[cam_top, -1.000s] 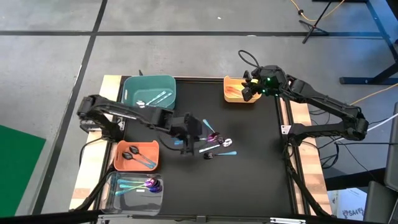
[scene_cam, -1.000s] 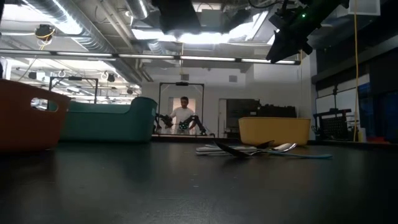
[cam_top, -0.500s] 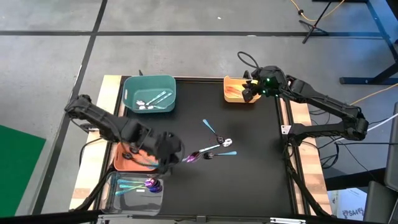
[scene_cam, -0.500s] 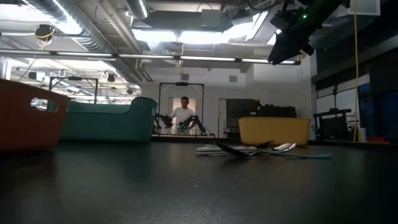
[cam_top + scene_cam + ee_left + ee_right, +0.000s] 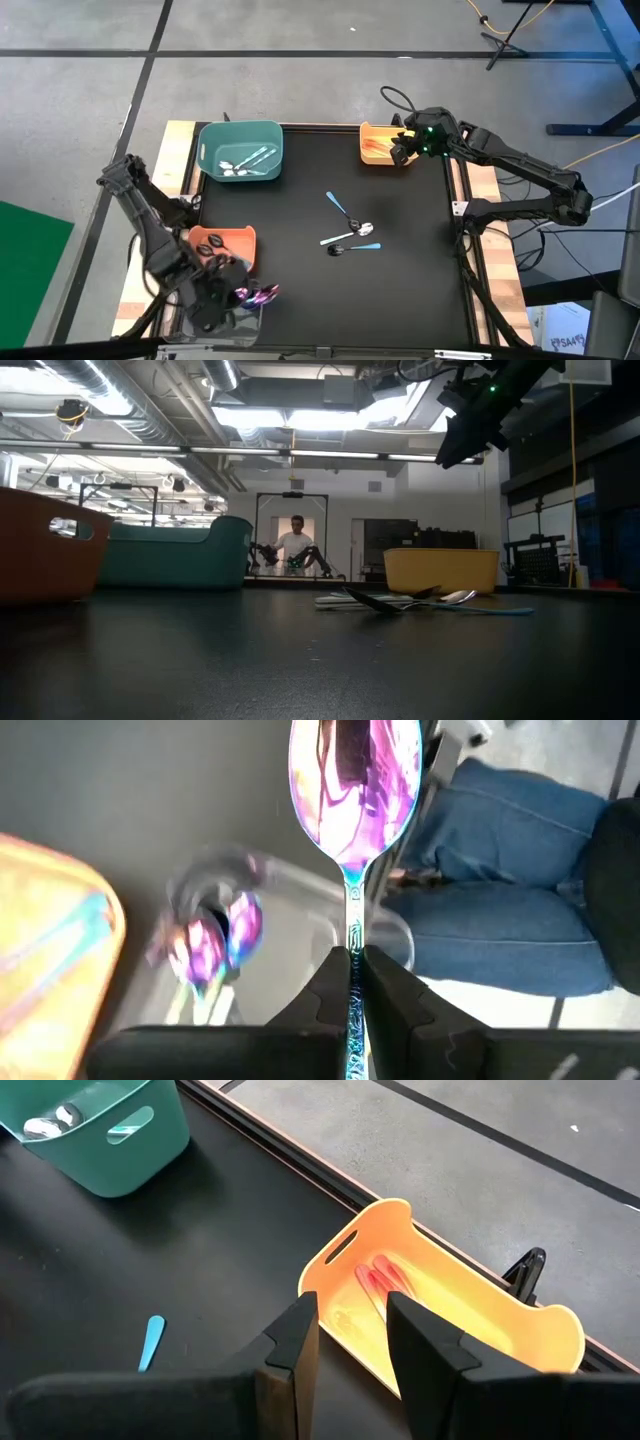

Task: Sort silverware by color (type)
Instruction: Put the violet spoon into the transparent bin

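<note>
Over the clear bin point(image 5: 215, 305) at the near left corner of the table, the left gripper point(image 5: 232, 296) holds a purple-rainbow spoon point(image 5: 353, 780) by its thin handle, the fingers point(image 5: 322, 995) pressed tight on it. The bowl of this spoon points away from the gripper, and below it more purple spoons point(image 5: 215, 935) lie inside the clear bin. Just beside this bin stands the orange bin point(image 5: 222, 243) with black spoons point(image 5: 212, 247) in it. At the far left stands the teal bin point(image 5: 240, 149), which holds silver spoons point(image 5: 235, 167).

At the far right corner, the right gripper point(image 5: 350, 1325) hangs above the yellow bin point(image 5: 500, 1335), its two fingers apart with nothing between them. Orange-copper spoons point(image 5: 385, 1280) lie in that bin.

On the black mat point(image 5: 300, 260), near the middle, three loose spoons point(image 5: 350, 228) lie close together: teal-blue, silver and a dark one.
</note>
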`<state>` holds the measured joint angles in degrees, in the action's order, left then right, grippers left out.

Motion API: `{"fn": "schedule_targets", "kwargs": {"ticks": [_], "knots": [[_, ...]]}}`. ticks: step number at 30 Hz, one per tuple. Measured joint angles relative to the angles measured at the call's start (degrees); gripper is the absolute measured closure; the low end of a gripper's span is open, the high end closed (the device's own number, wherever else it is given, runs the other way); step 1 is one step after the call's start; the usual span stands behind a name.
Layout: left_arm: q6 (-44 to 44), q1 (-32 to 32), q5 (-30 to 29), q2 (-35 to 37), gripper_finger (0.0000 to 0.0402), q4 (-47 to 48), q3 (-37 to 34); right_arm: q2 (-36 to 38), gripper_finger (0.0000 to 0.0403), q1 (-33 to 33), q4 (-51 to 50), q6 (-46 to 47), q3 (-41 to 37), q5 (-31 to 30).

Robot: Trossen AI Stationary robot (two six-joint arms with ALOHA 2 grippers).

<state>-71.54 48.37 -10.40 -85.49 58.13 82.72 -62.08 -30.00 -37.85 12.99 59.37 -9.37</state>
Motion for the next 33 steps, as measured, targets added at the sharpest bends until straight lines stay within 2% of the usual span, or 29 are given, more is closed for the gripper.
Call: {"fn": "schedule_targets", "kwargs": {"ticks": [5,11,19,22,33], "knots": [[-8.8,7.6,-1.4,0.0,0.0393,-1.0,-3.1,0.0,0.0297,0.0,0.0,0.0,0.0,0.0],[-9.4,13.3,-1.4,0.0,0.0393,-1.0,-8.3,0.0,0.0297,0.0,0.0,0.2,0.0,0.4],[-9.1,14.7,-0.6,0.0,0.0392,-2.3,-17.5,0.0,0.0297,0.5,0.1,0.3,0.0,12.7],[-8.9,14.7,0.1,0.0,0.0392,-2.7,-20.2,0.0,0.0297,3.2,0.6,0.7,-0.2,13.7],[-8.9,14.6,0.9,0.0,0.0392,-4.4,-25.0,-0.1,0.0297,19.0,5.5,0.7,-4.8,10.9]]}}
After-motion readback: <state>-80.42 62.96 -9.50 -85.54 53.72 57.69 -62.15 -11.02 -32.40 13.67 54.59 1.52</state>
